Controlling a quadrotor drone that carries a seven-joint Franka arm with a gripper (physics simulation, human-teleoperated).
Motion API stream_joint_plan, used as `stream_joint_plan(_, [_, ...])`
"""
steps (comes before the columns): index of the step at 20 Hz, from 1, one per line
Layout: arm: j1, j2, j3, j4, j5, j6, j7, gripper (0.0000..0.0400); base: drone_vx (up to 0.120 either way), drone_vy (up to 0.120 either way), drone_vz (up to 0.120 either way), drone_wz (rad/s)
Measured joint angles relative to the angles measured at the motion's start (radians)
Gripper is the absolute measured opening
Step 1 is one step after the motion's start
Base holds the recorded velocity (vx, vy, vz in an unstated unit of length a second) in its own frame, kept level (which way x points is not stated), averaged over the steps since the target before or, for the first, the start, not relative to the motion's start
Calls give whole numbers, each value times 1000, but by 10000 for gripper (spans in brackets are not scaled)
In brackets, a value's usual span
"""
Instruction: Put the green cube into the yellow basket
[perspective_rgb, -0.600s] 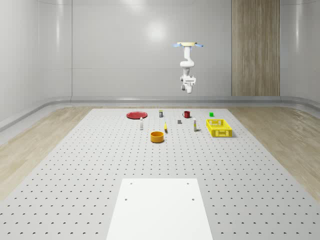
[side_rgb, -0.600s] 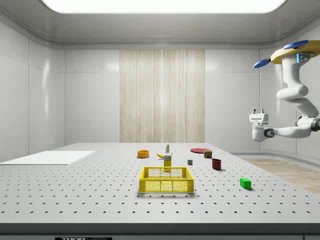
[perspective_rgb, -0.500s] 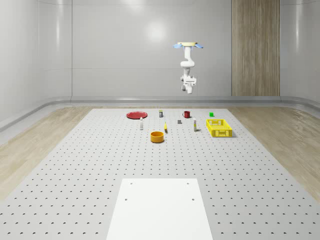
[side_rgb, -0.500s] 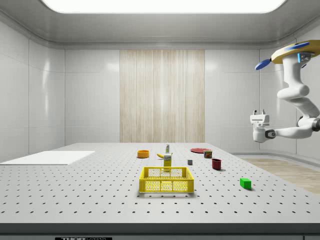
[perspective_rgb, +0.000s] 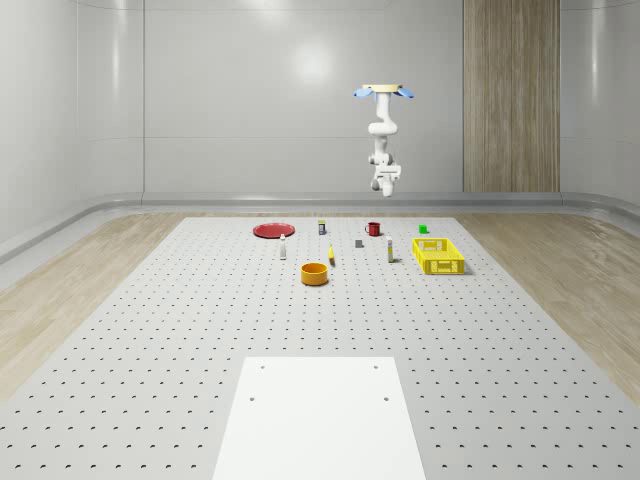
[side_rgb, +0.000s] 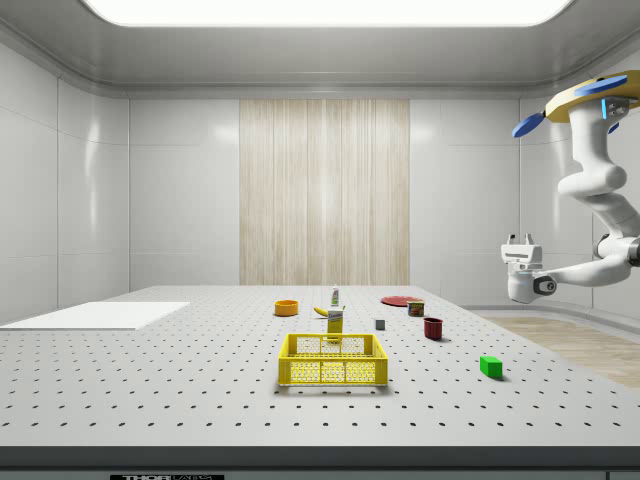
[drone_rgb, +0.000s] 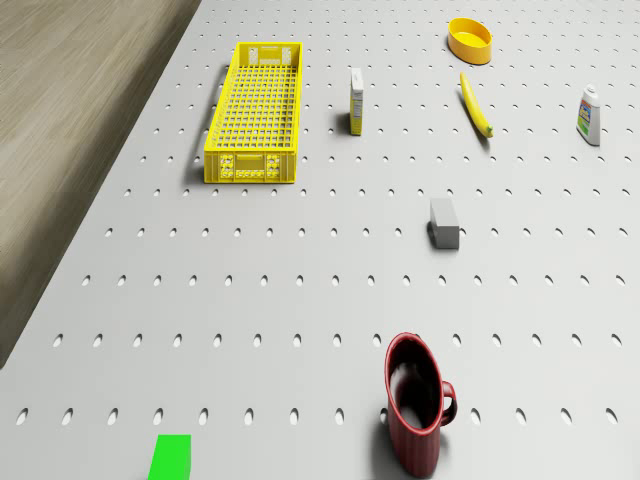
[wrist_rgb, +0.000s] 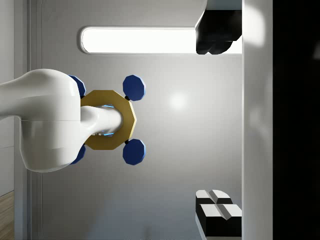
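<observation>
I hover with my drone (perspective_rgb: 383, 91) high in the air above the far edge of the tabletop (perspective_rgb: 320, 320). My pincer (side_rgb: 519, 241) is released and holds nothing. In the wrist view its fingers (wrist_rgb: 220, 212) stand wide apart, and it faces up at the ceiling and my own rotors rather than down at the work.

The green cube (drone_rgb: 171, 457) lies on the tabletop near the far edge, toward the far right corner in the whole-scene view. It is well apart from the yellow basket (drone_rgb: 255, 113), which sits along the right edge.

The main risk, as I judge it, is the long descent. I have to turn the wrist right over while I drop. If the arm swings fast, it could rock my body and I would come down off the cube.

The red mug (drone_rgb: 415, 400) stands near the cube along the same edge, so a drifting approach could knock it.

The cube is small and close to the tabletop's edge. A skewed closing could nudge it outward, or pinch only a corner so that it slips on the way to the basket.
</observation>
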Motion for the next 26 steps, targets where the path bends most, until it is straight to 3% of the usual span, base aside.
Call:
stream_joint_plan(10, [-2, 21, 1, 57, 1, -29, -1, 400, 96, 120, 0, 0])
stream_joint_plan(26, [-4, 15, 3, 56, 0, -21, -1, 400, 0, 120, 0, 0])
